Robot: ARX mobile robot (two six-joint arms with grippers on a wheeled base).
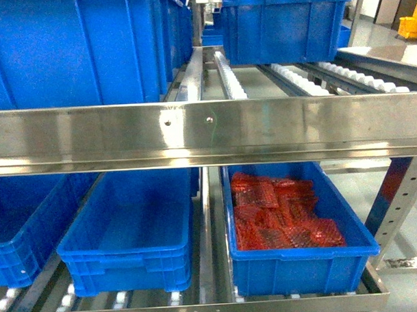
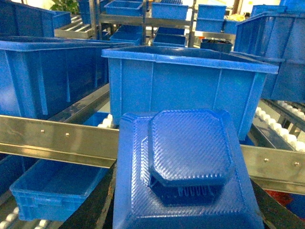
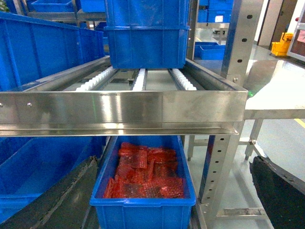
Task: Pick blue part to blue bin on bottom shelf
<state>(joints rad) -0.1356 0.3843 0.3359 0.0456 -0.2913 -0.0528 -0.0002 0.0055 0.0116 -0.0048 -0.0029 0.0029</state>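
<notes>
The blue part (image 2: 188,167), a square textured piece with a raised octagonal top, fills the lower middle of the left wrist view. My left gripper (image 2: 186,212) is shut on it, and one of its dark fingers (image 2: 90,210) shows beside the part. The part hangs in front of the rack's middle steel rail (image 2: 57,140). An empty blue bin (image 1: 129,234) stands on the bottom shelf (image 1: 200,310); the same blue bin (image 2: 52,188) lies below and left of the part. My right gripper (image 3: 167,200) is open with nothing between its fingers (image 3: 279,191). Neither gripper shows in the head view.
A blue bin of red parts (image 1: 286,215) stands right of the empty one, and this red-part bin (image 3: 143,174) lies under the right gripper. A wide steel rail (image 1: 208,132) crosses above the bottom tier. Large blue bins (image 1: 81,51) sit on the upper tier. A perforated upright (image 1: 395,197) stands at the right.
</notes>
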